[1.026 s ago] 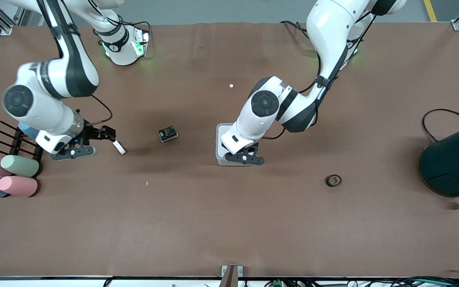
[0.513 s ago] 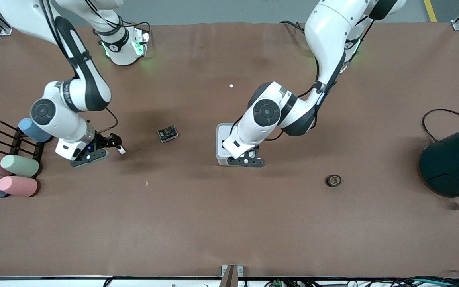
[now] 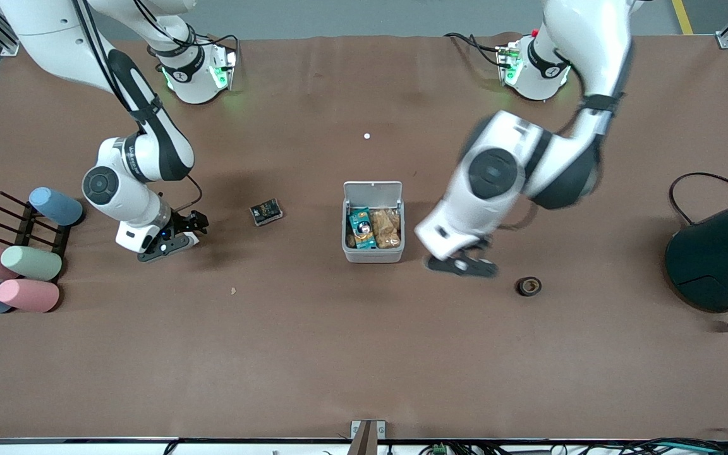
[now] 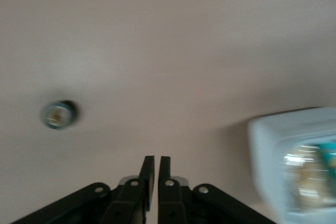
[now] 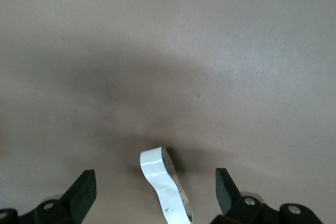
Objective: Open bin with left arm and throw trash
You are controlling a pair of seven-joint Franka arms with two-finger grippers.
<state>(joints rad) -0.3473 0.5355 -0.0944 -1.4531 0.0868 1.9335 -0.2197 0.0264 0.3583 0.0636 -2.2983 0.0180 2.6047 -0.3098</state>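
With its flat hinged lid standing up, the small square light-grey plastic bin (image 3: 373, 249) sits open near the middle of the brown matte table (image 3: 364, 354), and colourful snack packets lie inside it. In the left wrist view the bin (image 4: 273, 156) appears just beside the left gripper (image 4: 154, 167), whose 2 fingers are pressed almost together and hold nothing. In the front view that left gripper (image 3: 462, 265) hovers high over bare table between the bin and the dark tape-roll ring (image 3: 529, 286), which lies toward the left arm's end of the table. The small black packet with gold print (image 3: 266, 212) lies toward the right arm's end from the bin. The right gripper (image 3: 177, 242) is low over the table toward that same end, jaws spread wide, and a thin curled white strip lies between the fingers without either one touching it. 5 pastel cups (image 3: 29, 262) lie by a black rack (image 3: 19, 218) at the right arm's end of the table. A big dark teal cylindrical container (image 3: 721, 259) with a black cable sits at the left arm's end. A grey floor shows past the table edge by the arm bases.
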